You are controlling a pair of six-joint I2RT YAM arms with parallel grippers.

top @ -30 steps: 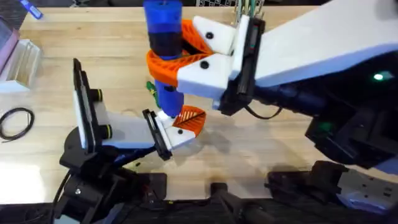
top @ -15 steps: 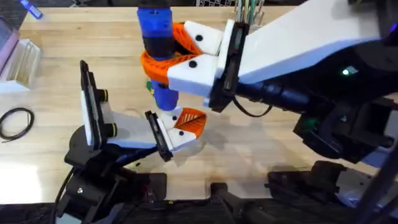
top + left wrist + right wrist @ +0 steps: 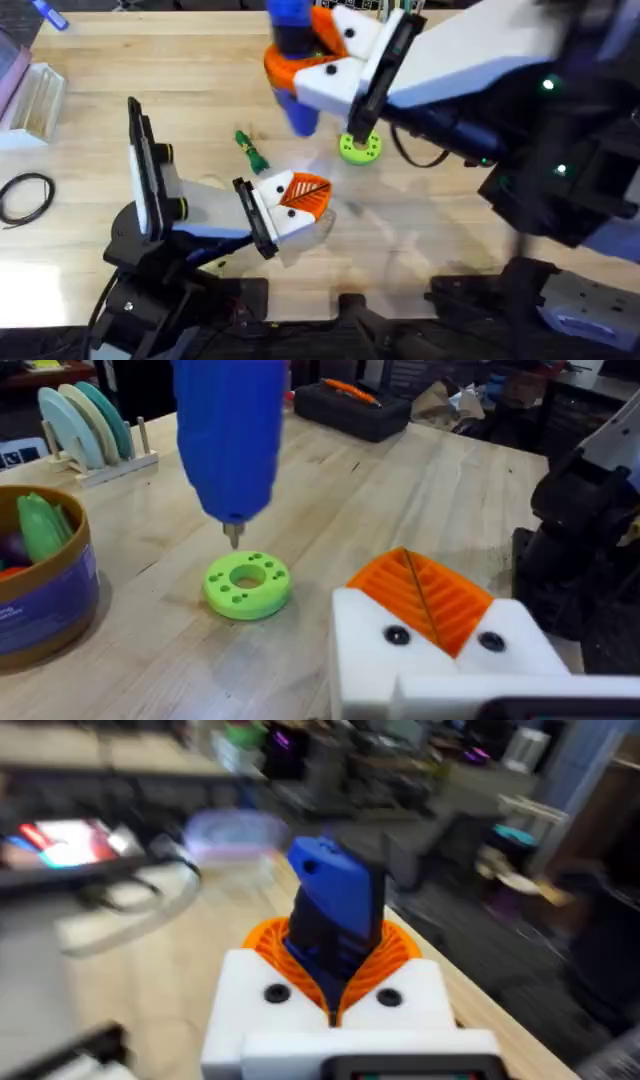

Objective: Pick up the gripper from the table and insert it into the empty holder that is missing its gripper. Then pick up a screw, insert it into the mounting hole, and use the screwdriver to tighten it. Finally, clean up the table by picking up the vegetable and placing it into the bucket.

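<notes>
Gripping the screwdriver point(image 3: 292, 60), blue, pen-shaped, thin metal tip down, the right gripper point(image 3: 318, 62) holds it raised just beside and above the green disc point(image 3: 360, 148). Left gripper point(image 3: 295, 200), near the disc: orange ridged wedge fitted, grip state unclear. Dark-green vegetable point(image 3: 250, 152) lies beyond.

The screwdriver point(image 3: 292, 60) has been lifted away from the holder point(image 3: 283, 208) by the right gripper point(image 3: 320, 55). The vegetable point(image 3: 249, 150) is now uncovered.

Top of the screwdriver point(image 3: 292, 40) cut off overhead; right wrist background blurred.
</notes>
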